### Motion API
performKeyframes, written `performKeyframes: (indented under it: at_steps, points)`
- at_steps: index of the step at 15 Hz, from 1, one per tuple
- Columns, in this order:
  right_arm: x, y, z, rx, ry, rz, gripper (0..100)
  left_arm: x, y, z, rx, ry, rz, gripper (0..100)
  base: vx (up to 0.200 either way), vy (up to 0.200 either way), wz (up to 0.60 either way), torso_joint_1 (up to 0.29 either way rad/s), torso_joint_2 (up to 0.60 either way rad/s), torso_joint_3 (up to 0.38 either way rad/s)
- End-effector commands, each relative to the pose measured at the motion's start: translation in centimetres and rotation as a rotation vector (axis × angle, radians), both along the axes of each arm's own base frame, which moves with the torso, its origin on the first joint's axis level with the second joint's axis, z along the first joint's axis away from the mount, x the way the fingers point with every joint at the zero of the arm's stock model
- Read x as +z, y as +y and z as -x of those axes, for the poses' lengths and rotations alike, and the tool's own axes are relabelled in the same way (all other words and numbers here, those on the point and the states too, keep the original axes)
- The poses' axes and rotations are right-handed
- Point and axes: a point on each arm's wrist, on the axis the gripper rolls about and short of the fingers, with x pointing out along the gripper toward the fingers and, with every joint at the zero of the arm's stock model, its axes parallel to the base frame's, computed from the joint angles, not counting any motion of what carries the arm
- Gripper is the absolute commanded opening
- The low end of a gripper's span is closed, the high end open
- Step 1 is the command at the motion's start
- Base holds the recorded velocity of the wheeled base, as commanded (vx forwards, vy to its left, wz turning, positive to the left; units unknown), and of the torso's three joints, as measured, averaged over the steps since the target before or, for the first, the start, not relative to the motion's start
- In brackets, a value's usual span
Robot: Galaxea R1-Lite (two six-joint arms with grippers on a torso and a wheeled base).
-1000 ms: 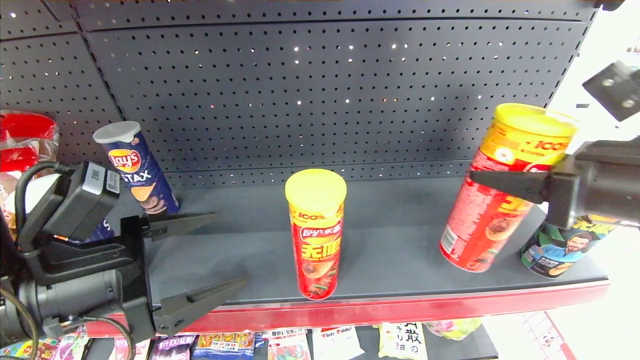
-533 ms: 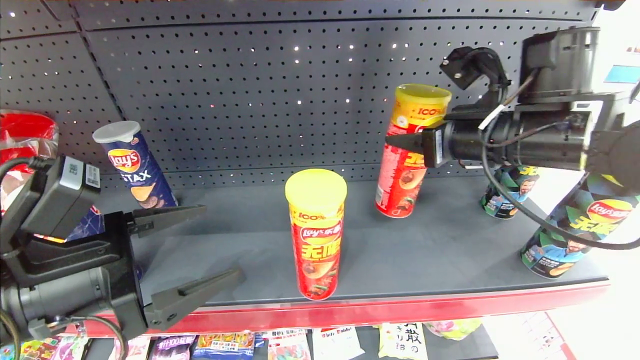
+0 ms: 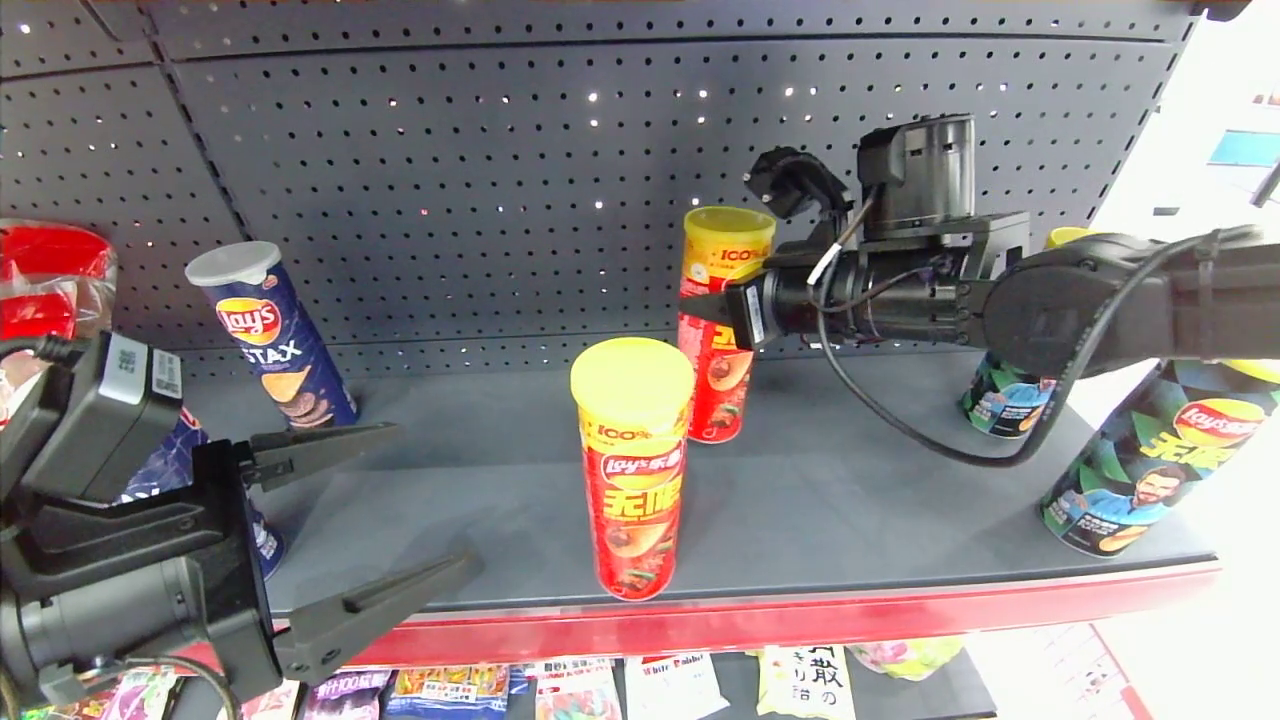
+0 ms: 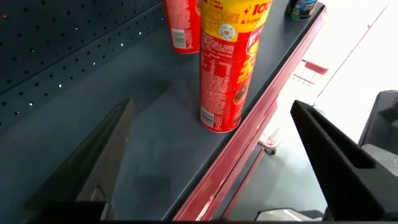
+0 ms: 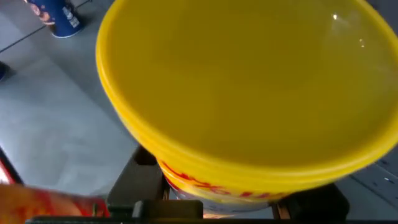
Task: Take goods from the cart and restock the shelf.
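Nearest of all, the left end effector hung at the left front of the shelf. It was released, its two dark fingers spread wide with nothing between them, about level with the shelf's red front edge. Below that edge, snack packets lay on a lower level.

Just inside the edge, near the middle, the front can stood upright, red with a yellow lid, apart from both end effectors. The left wrist view showed it on the dark board a little ahead of the spread fingers. A green can stood at the right front corner.

Farther in, behind the front can and a little to its right, was the held can, also red with a yellow lid. The right end effector was clenched on it, grasping the upper body just under the lid, with the arm coming in from the right. The can was nearly upright with its base down at the shelf board; whether it touched the board could not be told. In the right wrist view its yellow lid lay directly before the camera, with dark finger parts at either side of the body beneath.

Beyond, a second green can stood under the right arm. At the far left a blue can stood upright near the pegboard.
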Motion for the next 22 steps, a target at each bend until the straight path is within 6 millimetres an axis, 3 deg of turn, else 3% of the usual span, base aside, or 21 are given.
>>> performKeyframes:
  at_steps: [1, 7, 19, 20, 22]
  points:
    - [-1.0, 0.8, -1.0, 0.005, 0.013, 0.008, 0, 0.0, 0.0, 0.0, 0.004, 0.002, -0.002, 100, 0.0, 0.0, 0.0, 0.0, 0.0, 0.0]
    - [-1.9, 3.1, -2.1, 0.037, -0.006, -0.004, 0, -0.1, 0.0, -0.1, 0.01, 0.004, -0.004, 100, 0.0, 0.0, 0.0, 0.0, 0.0, 0.0]
    - [-2.8, 3.9, -3.0, 0.035, 0.006, -0.008, 0, -0.3, 0.0, -0.1, 0.011, 0.014, -0.007, 100, 0.0, 0.0, 0.0, 0.0, 0.0, 0.0]
    - [-2.7, 3.8, -3.0, 0.035, 0.005, -0.01, 100, -0.3, -0.1, -0.2, 0.011, 0.015, -0.007, 100, 0.0, 0.0, 0.0, 0.0, 0.0, 0.0]
    - [-2.4, 3.8, -2.7, 0.033, 0.009, -0.02, 100, -0.5, 0.0, -0.1, 0.011, 0.022, -0.01, 100, 0.0, 0.0, 0.0, 0.0, 0.0, 0.0]
